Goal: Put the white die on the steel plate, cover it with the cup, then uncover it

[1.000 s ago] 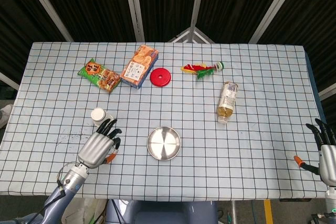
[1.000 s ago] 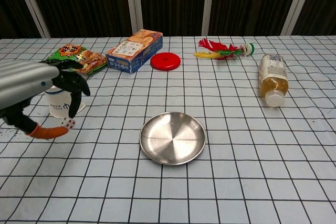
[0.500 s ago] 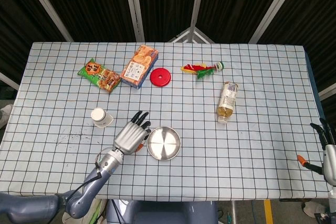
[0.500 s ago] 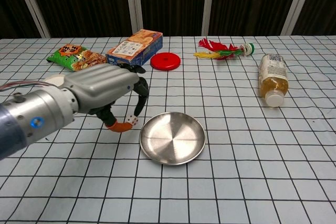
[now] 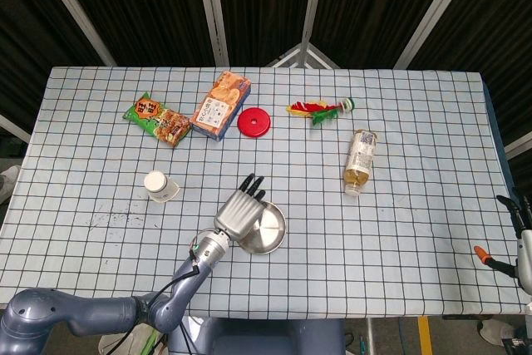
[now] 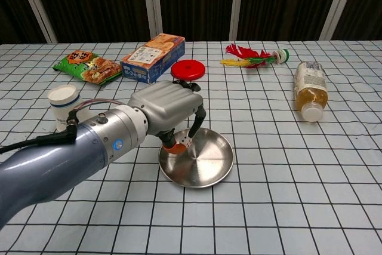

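Dark slatted panels behind; table (image 5: pixel 432 164) under a white cloth with a black grid.

Change since a second ago: left hand (image 6: pixel 170 106) has travelled from beside the paper cup (image 6: pixel 64 107), near the left edge, across to the steel plate (image 6: pixel 209 165) near the front edge's middle. It now hangs over the plate's left rim, fingers curled down, pinching the white die (image 6: pixel 185 144) against an orange thumb tip. Die sits just above the plate's left part; contact with the steel cannot be told. Cup stands upright, uncovered by the arm now, well apart from the plate.

Right hand (image 5: pixel 519 234) at the table's right edge, about where it was before, fingers apart, holding nothing.

Unmoved along the far edge: green-and-orange snack packet (image 6: pixel 86 65), orange biscuit box (image 6: pixel 153 57), red disc (image 6: pixel 188 69), feathered shuttlecock (image 6: pixel 253 58). Bottle (image 6: pixel 310 89) of amber drink lies on its side toward the right edge, cap facing front.

Writing on packet, box and bottle label too small to read.
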Robot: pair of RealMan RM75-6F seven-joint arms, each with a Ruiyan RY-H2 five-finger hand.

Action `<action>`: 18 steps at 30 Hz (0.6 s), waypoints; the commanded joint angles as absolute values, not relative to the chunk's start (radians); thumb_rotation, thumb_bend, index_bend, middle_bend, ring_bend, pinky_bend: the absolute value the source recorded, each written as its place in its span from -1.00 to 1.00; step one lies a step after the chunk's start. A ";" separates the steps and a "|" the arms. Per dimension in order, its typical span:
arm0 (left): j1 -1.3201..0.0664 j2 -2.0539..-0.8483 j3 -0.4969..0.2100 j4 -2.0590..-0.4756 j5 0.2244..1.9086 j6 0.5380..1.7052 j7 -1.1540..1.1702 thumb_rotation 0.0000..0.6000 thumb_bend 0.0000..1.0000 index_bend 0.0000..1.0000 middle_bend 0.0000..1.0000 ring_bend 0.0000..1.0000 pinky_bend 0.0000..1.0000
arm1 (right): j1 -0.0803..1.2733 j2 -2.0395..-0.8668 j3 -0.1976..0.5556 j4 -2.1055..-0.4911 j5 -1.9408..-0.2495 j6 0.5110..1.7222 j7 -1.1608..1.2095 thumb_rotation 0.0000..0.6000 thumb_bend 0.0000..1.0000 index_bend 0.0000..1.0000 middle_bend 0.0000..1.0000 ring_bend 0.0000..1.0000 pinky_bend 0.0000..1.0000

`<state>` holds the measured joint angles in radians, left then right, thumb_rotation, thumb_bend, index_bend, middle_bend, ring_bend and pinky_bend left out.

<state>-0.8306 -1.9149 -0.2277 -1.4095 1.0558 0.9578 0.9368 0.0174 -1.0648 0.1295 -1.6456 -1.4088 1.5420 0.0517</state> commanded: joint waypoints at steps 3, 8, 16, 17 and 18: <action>-0.844 -1.896 -0.210 -1.426 1.008 0.948 0.978 1.00 -0.60 -0.34 -0.55 -0.99 -1.00 | 0.016 -1.065 0.131 -1.647 -1.406 1.544 0.051 1.00 -0.81 -0.63 -0.80 -0.78 -0.86; -0.843 -1.860 -0.216 -1.473 0.972 0.958 0.966 1.00 -0.69 -0.83 -0.72 -1.00 -1.00 | 0.020 -1.068 0.129 -1.646 -1.409 1.537 0.044 1.00 -0.81 -0.63 -0.80 -0.78 -0.86; -0.818 -1.756 -0.258 -1.631 0.959 0.988 0.846 1.00 -0.71 -0.86 -0.84 -1.00 -1.00 | 0.022 -1.073 0.128 -1.646 -1.408 1.533 0.032 1.00 -0.81 -0.63 -0.80 -0.77 -0.86; -0.814 -1.742 -0.265 -1.649 0.958 0.999 0.840 1.00 -0.71 -0.80 -0.83 -1.00 -1.00 | 0.023 -1.073 0.128 -1.647 -1.408 1.532 0.031 1.00 -0.81 -0.63 -0.80 -0.77 -0.86; -0.808 -1.721 -0.272 -1.671 0.959 1.018 0.836 1.00 -0.71 -0.75 -0.82 -1.00 -1.00 | 0.023 -1.073 0.128 -1.648 -1.407 1.532 0.030 1.00 -0.81 -0.63 -0.80 -0.77 -0.86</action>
<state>-0.8215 -1.7600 -0.2526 -1.6285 0.9639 0.9883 0.8589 0.0225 -1.0730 0.1282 -1.6478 -1.4071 1.5322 0.0301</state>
